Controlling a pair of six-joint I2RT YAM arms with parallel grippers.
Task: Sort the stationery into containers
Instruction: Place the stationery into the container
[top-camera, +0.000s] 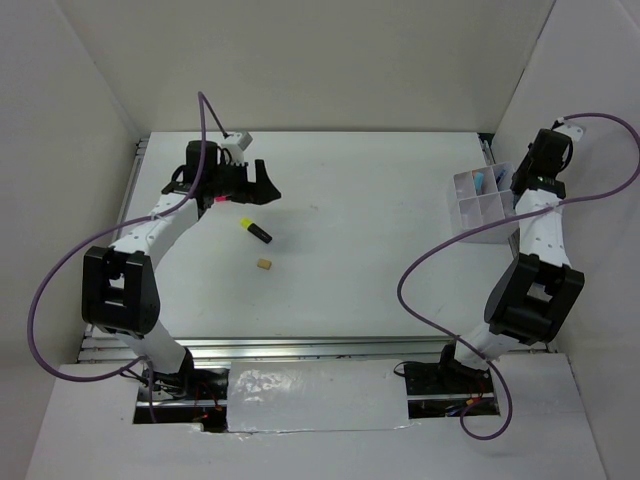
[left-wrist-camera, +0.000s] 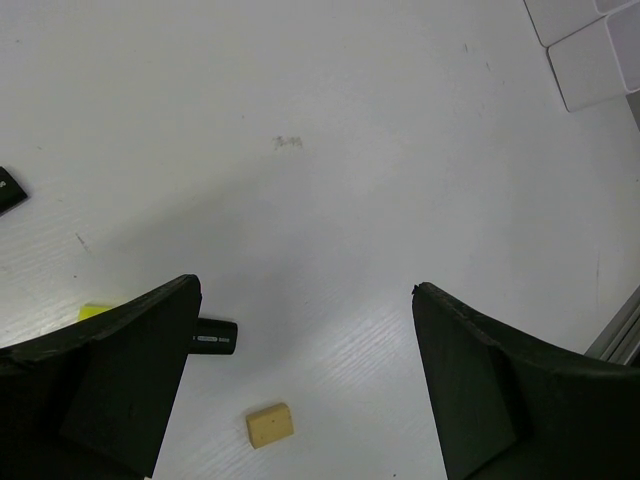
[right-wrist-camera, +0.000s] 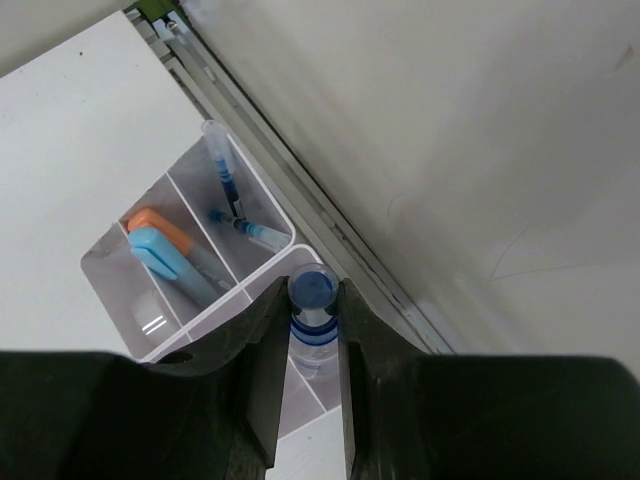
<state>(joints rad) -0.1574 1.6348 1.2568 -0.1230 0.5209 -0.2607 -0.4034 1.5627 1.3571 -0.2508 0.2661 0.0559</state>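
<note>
Right tool (right-wrist-camera: 312, 320) grips the pen (right-wrist-camera: 313, 288) over the tray (right-wrist-camera: 112, 300), so I think dropping it comes next. Left tool (left-wrist-camera: 305, 290) is wide apart, with the eraser (left-wrist-camera: 270, 424) at bottom centre.

left of the organiser tray (top-camera: 468, 212) the table (top-camera: 380, 250) lies open as far as the yellow highlighter (top-camera: 255, 230) and tan eraser (top-camera: 264, 265), while over the tray hangs the right gripper (right-wrist-camera: 306, 300) pinching a clear and blue pen (right-wrist-camera: 312, 290), the side wall (right-wrist-camera: 450, 150) just beyond.
</note>
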